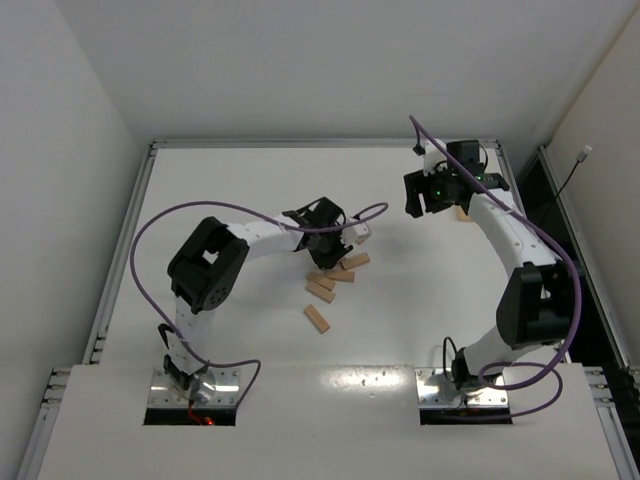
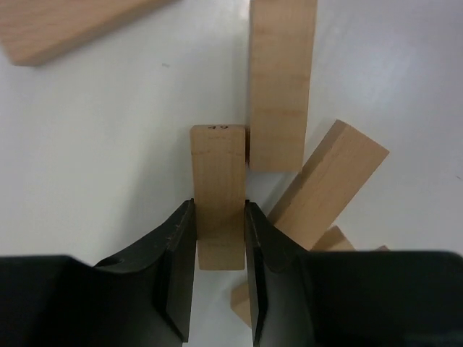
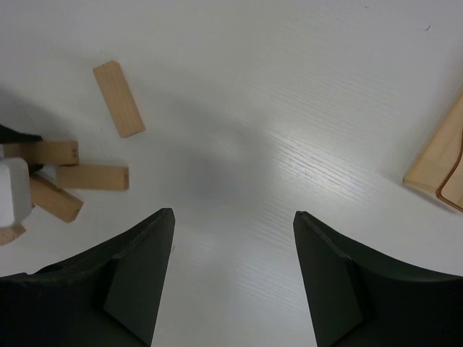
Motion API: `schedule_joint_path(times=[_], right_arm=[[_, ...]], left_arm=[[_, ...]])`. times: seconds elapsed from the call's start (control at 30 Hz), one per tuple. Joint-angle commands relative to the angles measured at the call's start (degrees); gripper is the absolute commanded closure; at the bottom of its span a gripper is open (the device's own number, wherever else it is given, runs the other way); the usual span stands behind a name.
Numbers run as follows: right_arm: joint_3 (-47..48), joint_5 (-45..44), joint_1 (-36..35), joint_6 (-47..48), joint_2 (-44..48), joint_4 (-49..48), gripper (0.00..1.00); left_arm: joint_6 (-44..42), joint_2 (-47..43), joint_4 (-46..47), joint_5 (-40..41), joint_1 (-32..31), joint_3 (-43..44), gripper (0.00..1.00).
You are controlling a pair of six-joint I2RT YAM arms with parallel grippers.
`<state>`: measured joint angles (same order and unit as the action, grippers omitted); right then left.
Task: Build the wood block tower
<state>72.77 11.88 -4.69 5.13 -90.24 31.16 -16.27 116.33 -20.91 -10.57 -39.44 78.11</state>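
Observation:
Several tan wood blocks lie loose in a small pile in the middle of the table, with one block apart nearer the arms. My left gripper is down at the pile. In the left wrist view my left gripper is shut on one narrow block, with other blocks close beside it. My right gripper is open and empty above bare table at the far right, also seen in its wrist view. No stacked tower shows.
A flat tan piece with an orange outline lies at the right edge of the right wrist view, under the right arm. That view also shows the pile at the far left. White walls enclose the table.

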Motion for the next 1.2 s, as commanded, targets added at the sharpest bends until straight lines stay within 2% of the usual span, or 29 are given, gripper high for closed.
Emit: schedule_joint_path(times=[0.0,0.13,0.2,0.33,0.43,0.53,0.57,0.9,1.17], right_arm=[[2.0,1.3,0.1,-0.6,1.2,-0.4,0.37],[2.0,2.0,0.1,-0.6,1.2,-0.4,0.37],[2.0,2.6,0.1,-1.1,0.7,-0.4,0.38],[2.0,2.6,0.1,-2.2,0.7,-0.4,0.38],[2.5,2.6,0.1,-3.4,0.1,-0.4,0.41],[3.2,2.6,0.1,-5.2,-0.4,0.2,0.41],[3.2,2.6,0.1,-6.3,-1.1,0.2,0.41],[3.2,3.7,0.1,-9.1,-2.1,0.2,0.4],[3.7,3.7,0.1,-9.6,-2.7,0.2,0.4]], left_arm=[[-1.2,-1.4,-5.4,-5.8,-2.2,-6.7,1.0],[2.5,-4.5,-4.3,-5.8,-3.1,-9.9,1.0],[4.6,-5.2,-2.6,-3.2,-3.1,-9.9,1.0],[13.4,-6.4,-0.1,0.4,3.5,-5.2,1.0],[20.3,-7.0,0.7,8.6,4.0,-0.5,1.0],[32.0,-7.0,0.7,19.7,4.0,2.3,1.0],[36.9,-6.5,0.7,21.1,4.0,2.9,1.0],[57.2,-0.6,-7.6,29.5,2.2,7.8,1.0],[59.4,5.2,-9.7,28.5,1.6,11.2,1.0]])
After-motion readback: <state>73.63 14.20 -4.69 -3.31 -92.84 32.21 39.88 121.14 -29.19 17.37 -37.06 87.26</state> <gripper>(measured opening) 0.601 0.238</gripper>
